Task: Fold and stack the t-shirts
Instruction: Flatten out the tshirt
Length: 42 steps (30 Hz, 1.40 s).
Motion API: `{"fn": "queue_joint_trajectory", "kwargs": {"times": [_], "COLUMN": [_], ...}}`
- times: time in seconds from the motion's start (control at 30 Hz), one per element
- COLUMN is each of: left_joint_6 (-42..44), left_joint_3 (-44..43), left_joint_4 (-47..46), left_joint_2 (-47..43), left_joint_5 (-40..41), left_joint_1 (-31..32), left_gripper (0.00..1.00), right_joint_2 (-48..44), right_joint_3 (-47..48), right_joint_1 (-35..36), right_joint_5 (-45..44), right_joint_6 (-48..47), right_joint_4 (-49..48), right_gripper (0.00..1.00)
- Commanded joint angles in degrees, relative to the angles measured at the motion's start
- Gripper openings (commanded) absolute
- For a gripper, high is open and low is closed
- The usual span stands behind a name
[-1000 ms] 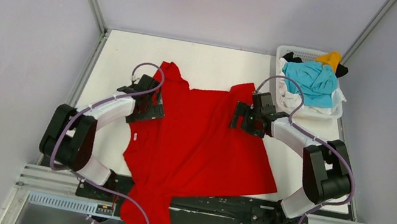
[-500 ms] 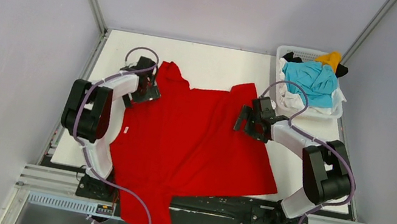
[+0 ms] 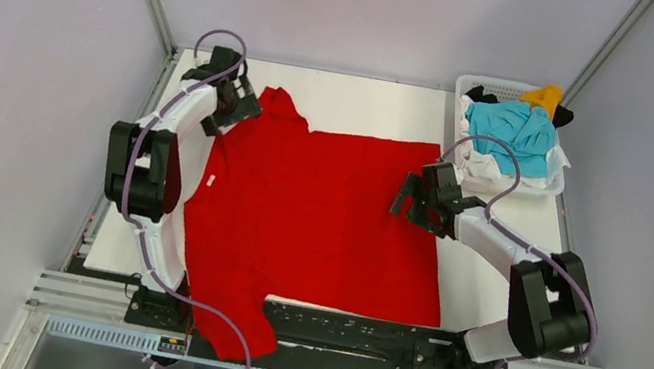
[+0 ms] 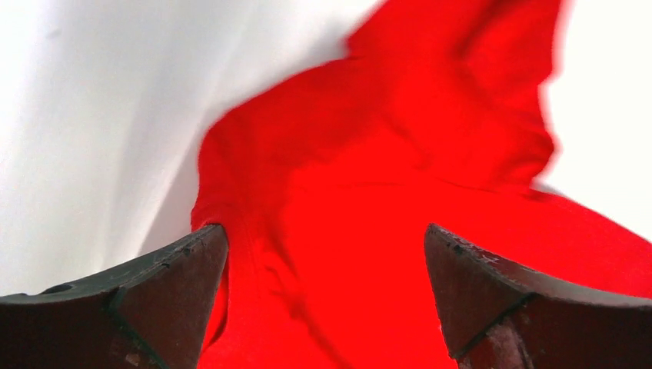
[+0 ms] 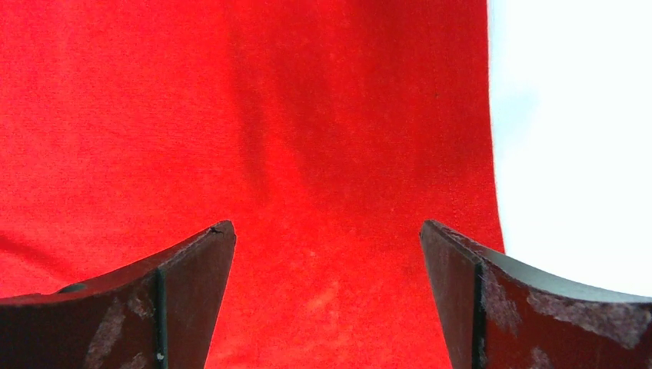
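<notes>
A large bright red t-shirt (image 3: 317,218) lies spread nearly flat on the white table (image 3: 357,104), its lower left part hanging over the near edge. My left gripper (image 3: 248,110) is open at the shirt's far left sleeve; in the left wrist view (image 4: 323,231) the red sleeve (image 4: 454,100) lies under the spread jaws. My right gripper (image 3: 405,198) is open over the shirt's right edge; in the right wrist view (image 5: 327,227) flat red cloth (image 5: 254,115) fills the gap. The turquoise (image 3: 515,131), yellow-orange (image 3: 548,97), black (image 3: 479,95) and white (image 3: 480,166) shirts sit in the basket.
A white plastic basket (image 3: 551,184) stands at the far right corner of the table. Grey walls and metal frame posts enclose the table on the left, far and right sides. A metal rail (image 3: 326,339) runs along the near edge by the arm bases.
The red shirt has been drawn out flatter and wider, with less of it hanging over the near edge. My left gripper moved to the far left; my right gripper shifted slightly right.
</notes>
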<state>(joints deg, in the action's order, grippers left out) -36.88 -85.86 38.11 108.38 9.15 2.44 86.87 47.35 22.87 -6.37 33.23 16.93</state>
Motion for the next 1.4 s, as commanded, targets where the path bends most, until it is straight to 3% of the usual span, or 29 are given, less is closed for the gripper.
{"fn": "queue_joint_trajectory", "kwargs": {"times": [0.0, 0.13, 0.23, 0.43, 0.53, 0.7, 0.87, 1.07, 1.37], "left_joint_6": [1.16, 0.38, -0.88, -2.23, -2.66, -2.62, -2.25, -4.87, -6.62], "left_joint_3": [-8.3, -18.53, -25.84, -23.28, -19.61, -10.03, 9.37, 26.25, 39.13], "left_joint_4": [-2.14, 0.72, 6.16, 10.12, 11.08, 10.37, -3.96, -14.61, -8.94], "left_joint_2": [-0.56, 6.97, 11.94, 10.57, 8.59, 1.47, -12.91, -19.64, -21.76], "left_joint_5": [-8.81, -10.74, -4.94, 8.25, 10.3, 7.09, -8.08, -15.78, -6.12], "left_joint_1": [3.16, 5.2, 5.45, 4.33, 1.8, -0.49, 1.54, 7.27, 7.49], "left_gripper": [0.99, 0.99, 0.99, 0.99, 0.99, 0.99, 0.99, 0.99, 0.99], "right_joint_2": [-5.41, -6.64, -6.63, -5.79, -5.64, -5.77, -5.83, -5.42, -5.5], "right_joint_3": [-0.77, -1.88, -1.92, -0.92, -0.74, -1.15, -2.86, -3.6, -9.02], "right_joint_1": [-0.29, -0.35, -0.3, -0.35, -0.31, -0.32, -0.15, 1.46, 2.02], "right_joint_5": [-0.14, -0.99, -2.1, -1.36, -1.36, 0.3, 4.14, 5.76, 2.55], "right_joint_6": [-0.98, -1.38, -1.66, -2.36, -2.38, -1.93, 0.16, 0.59, 5.66], "right_joint_4": [-2.4, -2.64, -2.4, -2.66, -2.54, -4.13, -7.84, -10.73, -5.32], "right_gripper": [0.99, 1.0, 1.0, 1.0, 1.0, 1.0, 0.99, 1.0, 0.99]}}
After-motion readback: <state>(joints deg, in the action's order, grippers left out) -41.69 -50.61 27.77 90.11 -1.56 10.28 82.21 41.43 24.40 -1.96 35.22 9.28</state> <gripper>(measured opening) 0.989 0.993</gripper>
